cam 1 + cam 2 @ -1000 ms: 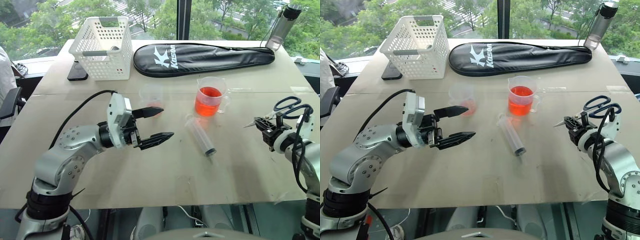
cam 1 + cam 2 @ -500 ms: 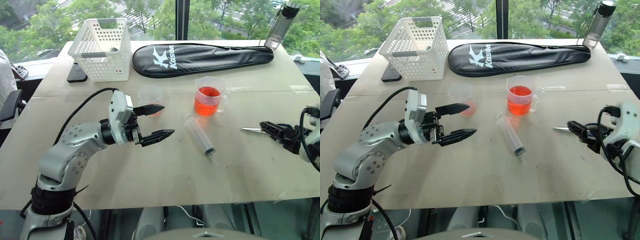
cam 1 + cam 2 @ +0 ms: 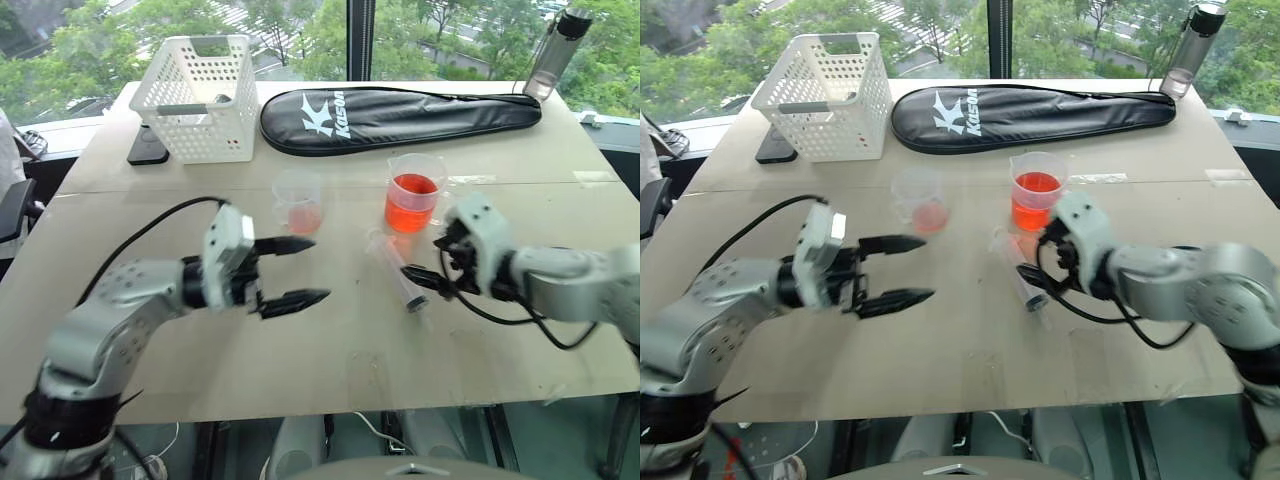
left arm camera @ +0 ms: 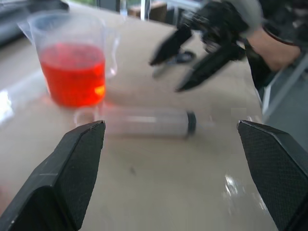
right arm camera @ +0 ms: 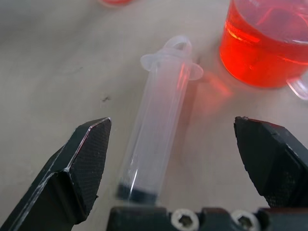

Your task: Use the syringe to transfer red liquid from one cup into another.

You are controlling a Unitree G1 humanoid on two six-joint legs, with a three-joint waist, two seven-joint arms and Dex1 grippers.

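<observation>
The clear syringe [image 3: 398, 272] lies flat on the table just in front of the larger cup [image 3: 412, 195], which is about half full of red liquid [image 3: 410, 200]. The smaller cup [image 3: 300, 205] stands to its left with a little red liquid at the bottom. My right gripper [image 3: 425, 262] is open at the syringe's plunger-seal end. In the right wrist view the syringe barrel [image 5: 159, 139] lies between the spread fingers [image 5: 82, 163] without touching them. My left gripper [image 3: 318, 269] is open and empty, pointing right, a short way left of the syringe [image 4: 144, 122].
At the back of the table stand a white basket [image 3: 200, 95], a dark phone [image 3: 148, 148] beside it, a long black racket bag [image 3: 400, 110] and a bottle [image 3: 555, 50] at the far right corner. The table's front edge [image 3: 330, 400] is near.
My right arm has swung from the table's right side across to the syringe, and its gripper has opened. My left gripper has drawn back slightly to the left and lower.
</observation>
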